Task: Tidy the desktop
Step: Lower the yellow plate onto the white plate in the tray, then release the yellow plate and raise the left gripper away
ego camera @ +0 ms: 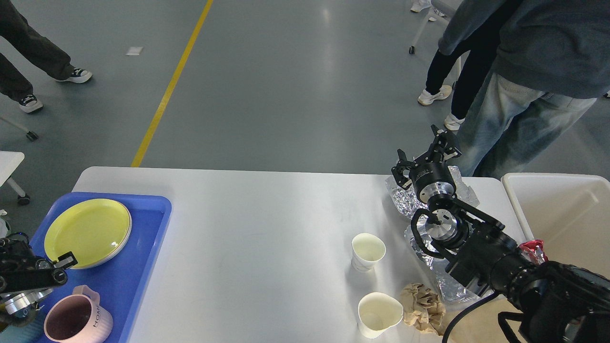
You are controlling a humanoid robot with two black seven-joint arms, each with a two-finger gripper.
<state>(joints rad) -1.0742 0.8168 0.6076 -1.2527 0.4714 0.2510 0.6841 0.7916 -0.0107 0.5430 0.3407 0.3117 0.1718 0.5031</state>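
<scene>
Dishes sit stacked on the blue tray (143,267) at the white worktop's (262,228) left, while paper cups (367,251), foil (405,195) and crumpled paper (421,307) await the open, empty right pincer (425,159); left pincer's (57,264) state unclear.

The surface (267,224) was a large white rectangular top with rounded corners, smooth and faintly glossy, lying flat and level below my arms. It stretched from beneath my left jaws across to beneath my right jaws, far larger than anything upon it. Its broad middle, between the two sets of jaws, showed bare white with soft reflections. Its far edge ran straight, just short of my right jaws' tips. Toward my left jaws and below my right jaws it was covered, and its near edge ran out of view.
</scene>
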